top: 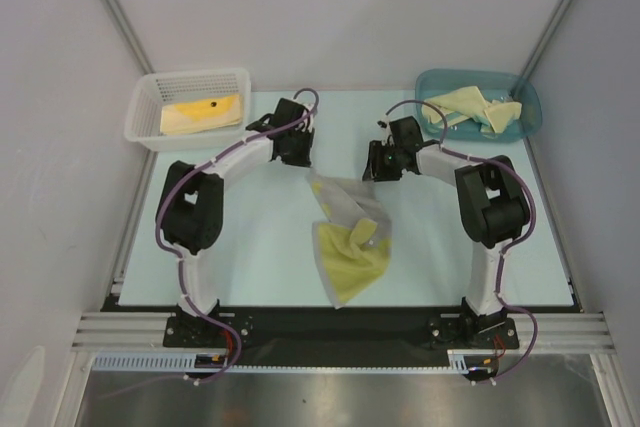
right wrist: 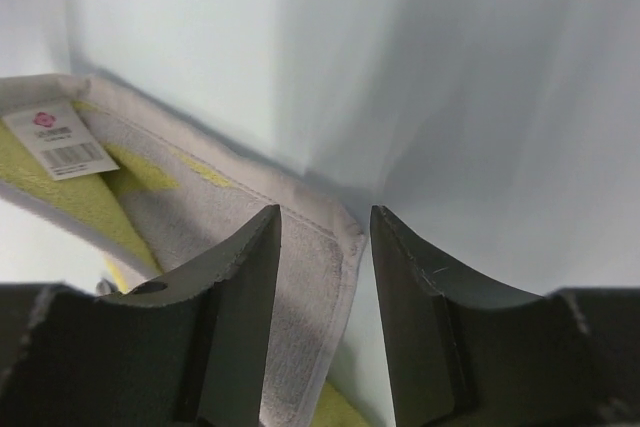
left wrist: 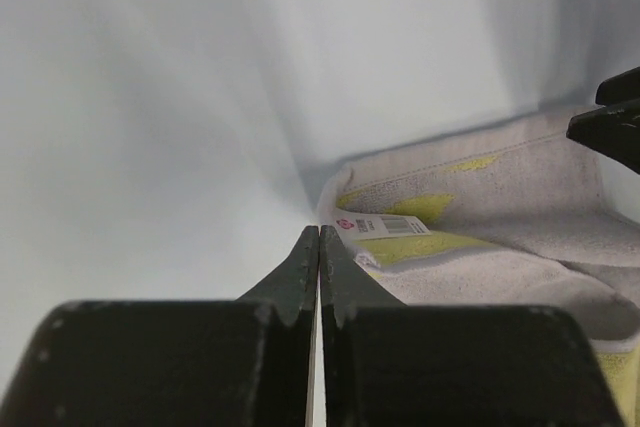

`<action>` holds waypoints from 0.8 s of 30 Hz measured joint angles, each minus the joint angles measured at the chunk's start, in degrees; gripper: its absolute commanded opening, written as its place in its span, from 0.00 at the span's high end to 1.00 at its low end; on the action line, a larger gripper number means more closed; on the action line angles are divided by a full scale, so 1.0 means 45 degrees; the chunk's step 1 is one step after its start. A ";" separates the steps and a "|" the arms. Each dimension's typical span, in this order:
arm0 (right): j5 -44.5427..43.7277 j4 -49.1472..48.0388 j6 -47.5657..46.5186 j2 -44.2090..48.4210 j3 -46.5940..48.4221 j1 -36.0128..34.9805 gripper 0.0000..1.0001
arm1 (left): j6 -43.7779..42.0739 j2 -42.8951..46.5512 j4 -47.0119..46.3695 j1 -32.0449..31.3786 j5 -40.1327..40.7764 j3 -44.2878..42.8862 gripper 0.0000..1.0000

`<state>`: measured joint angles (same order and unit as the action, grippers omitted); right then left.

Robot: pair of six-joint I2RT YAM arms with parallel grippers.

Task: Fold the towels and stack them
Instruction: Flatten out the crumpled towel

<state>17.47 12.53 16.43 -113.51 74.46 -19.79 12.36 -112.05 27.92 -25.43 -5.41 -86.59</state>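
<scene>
Grey-yellow towel crumpled at centre of table; left gripper clenched just beside its tag, looks empty; right gripper parted astride the hem; risk: lift catches one corner only, towel bunches.

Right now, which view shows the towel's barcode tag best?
Right wrist: the tag faces the camera, large, pink logo and barcode clear, on the edge of the grey towel. Left wrist shows the tag smaller and foreshortened, just past the shut jaws. Top external: too small to pick out.
</scene>
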 measured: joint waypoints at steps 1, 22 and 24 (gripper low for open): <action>-0.0049 0.0000 -0.0049 -0.0136 0.0053 0.0000 0.53 | -0.0102 -0.0092 0.0024 0.0005 0.0044 -0.0087 0.93; -0.1321 0.1098 -0.0534 0.0461 0.0194 0.0126 0.53 | 0.1273 -0.0330 0.0010 0.0000 -0.0189 -0.0457 0.37; -0.1229 0.1112 -0.0568 0.0461 0.0194 0.0126 0.53 | 0.1321 -0.0432 0.0010 0.0000 -0.0311 -0.0457 0.44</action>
<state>11.94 17.54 13.87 -111.44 75.33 -19.22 18.31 -113.99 27.97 -25.43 -6.81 -88.64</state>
